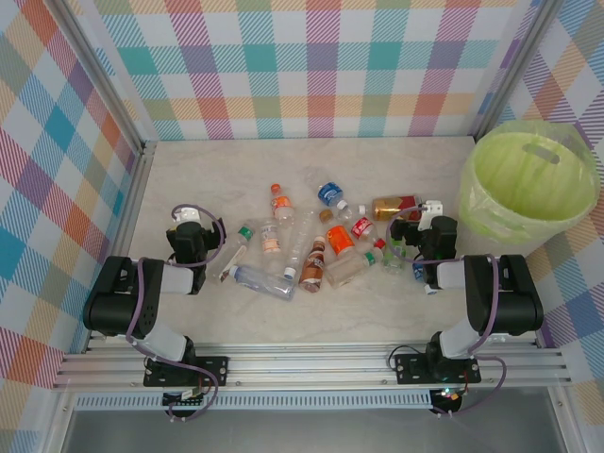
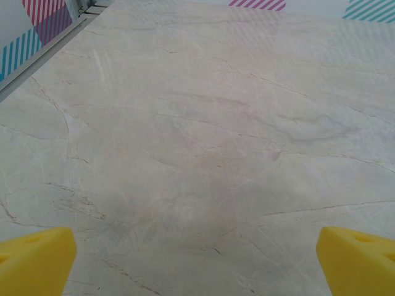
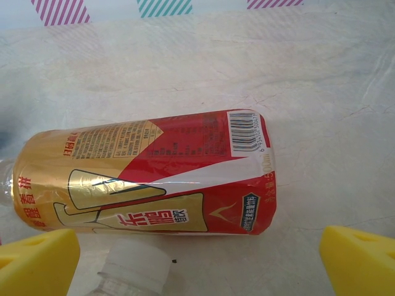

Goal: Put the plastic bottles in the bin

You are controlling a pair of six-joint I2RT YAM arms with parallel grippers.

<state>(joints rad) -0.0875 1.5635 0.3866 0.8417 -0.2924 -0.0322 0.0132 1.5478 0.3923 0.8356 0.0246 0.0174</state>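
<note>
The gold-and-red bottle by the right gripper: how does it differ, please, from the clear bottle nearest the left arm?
The gold-and-red bottle is wrapped in a printed label; the clear bottle looks largely see-through. The gold-and-red bottle lies before the open right gripper, near the bin; the clear bottle lies far to its left, nearer the left arm. Both lie on their sides on the table, outside the bin.

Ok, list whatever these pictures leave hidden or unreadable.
- Top view, plastic bottles: labels too small to read; the right arm covers some, so no sure count.
- Right wrist view, red-and-gold bottle: cap end cut off by the left edge.
- Right wrist view, white-capped bottle: body cut off by the bottom edge.
</note>
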